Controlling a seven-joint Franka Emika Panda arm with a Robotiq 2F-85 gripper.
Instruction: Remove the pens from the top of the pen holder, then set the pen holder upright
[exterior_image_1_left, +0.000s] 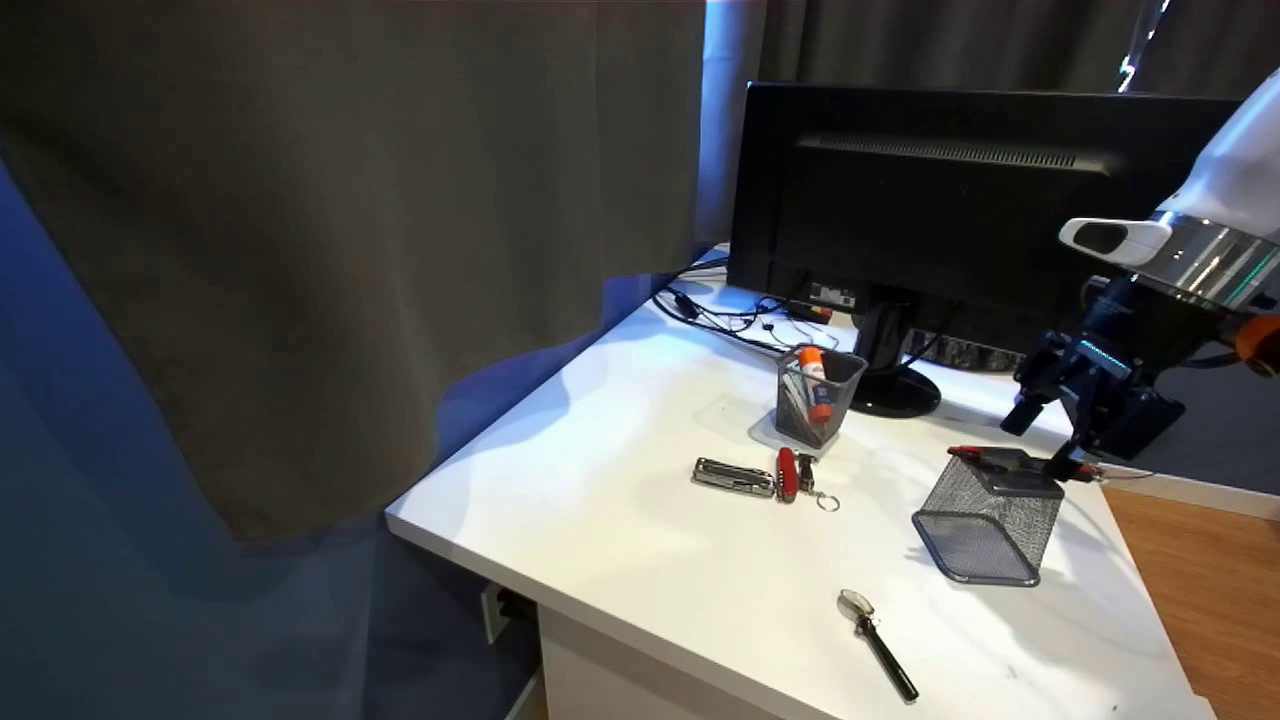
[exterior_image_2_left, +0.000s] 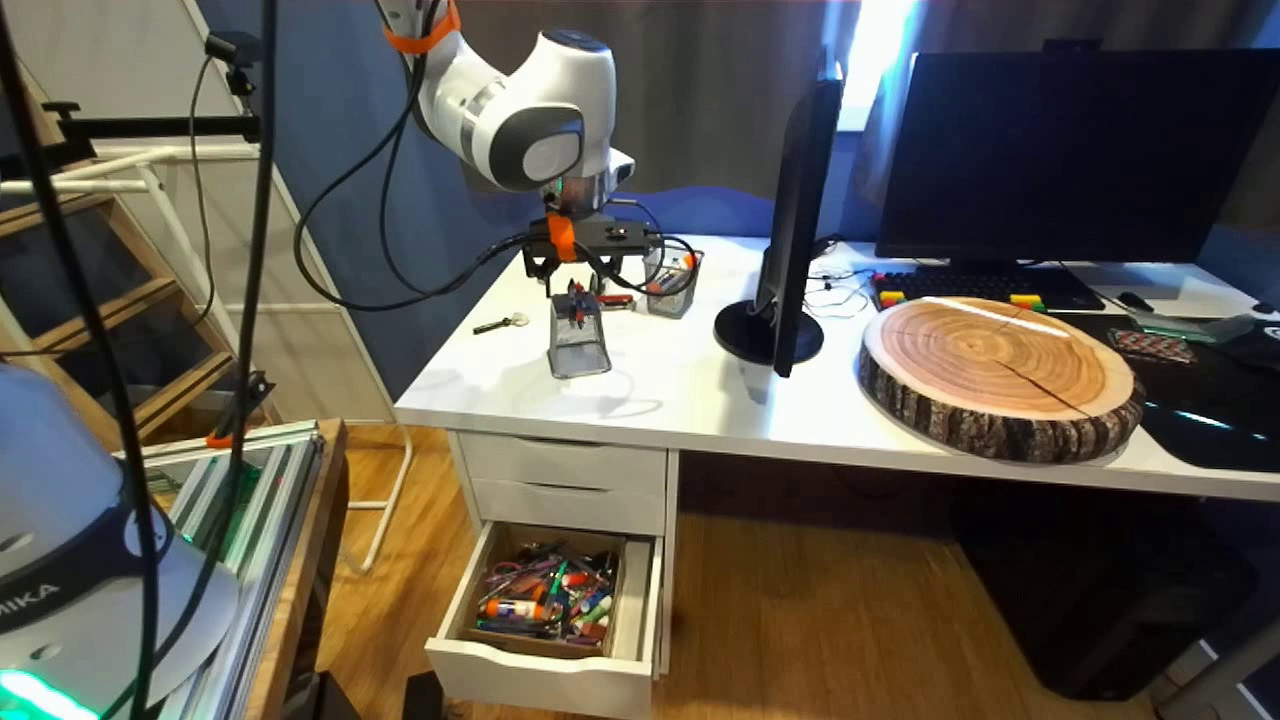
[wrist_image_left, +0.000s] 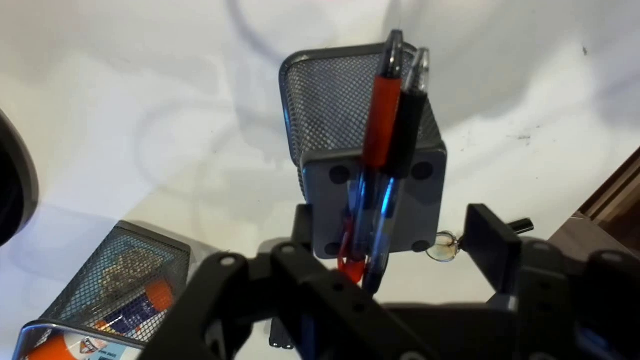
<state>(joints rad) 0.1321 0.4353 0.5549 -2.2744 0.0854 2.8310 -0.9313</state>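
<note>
Dark grey wire mesh, fine and see-through: pen holder (exterior_image_1_left: 985, 525), square with rounded corners, inverted on the white desk (exterior_image_1_left: 620, 540), rim down, smooth solid base up, dark round feet near the base corners. Pens (wrist_image_left: 382, 122), slender, laid side by side across that upturned base, ends overhanging: one with red grip and glossy dark cone tip, one with black grip and clear tip, both barrels translucent; a thin red piece (wrist_image_left: 345, 245) alongside, its form unclear. Gripper (wrist_image_left: 395, 235), black, above the base; jaws parted wide, one to either side of the pens, nothing in their hold; whether either touches the holder cannot be told. Second mesh holder (exterior_image_1_left: 845, 385), upright near the foot of the monitor (exterior_image_1_left: 950, 190); inside, a glue stick (exterior_image_1_left: 814, 375), white and blue-purple with orange ends, lettering illegible. Multi-tool (exterior_image_1_left: 733, 478), folded, bare metal; beside it, pocket knife (exterior_image_1_left: 787, 475), red, round-ended. Magnifier (exterior_image_1_left: 888, 662), round glassy head, black cylindrical handle. Monitor back: black plastic, slotted vent, label too small to read. In an exterior view: wood slab (exterior_image_2_left: 970, 375), round, bark-edged, ringed and cracked; drawer (exterior_image_2_left: 545, 685), pulled out, white-fronted, containing a cardboard box (exterior_image_2_left: 540, 646) of jumbled coloured items (exterior_image_2_left: 548, 598); robot base (exterior_image_2_left: 100, 640), white, letters "MIKA" legible on a dark band.
</note>
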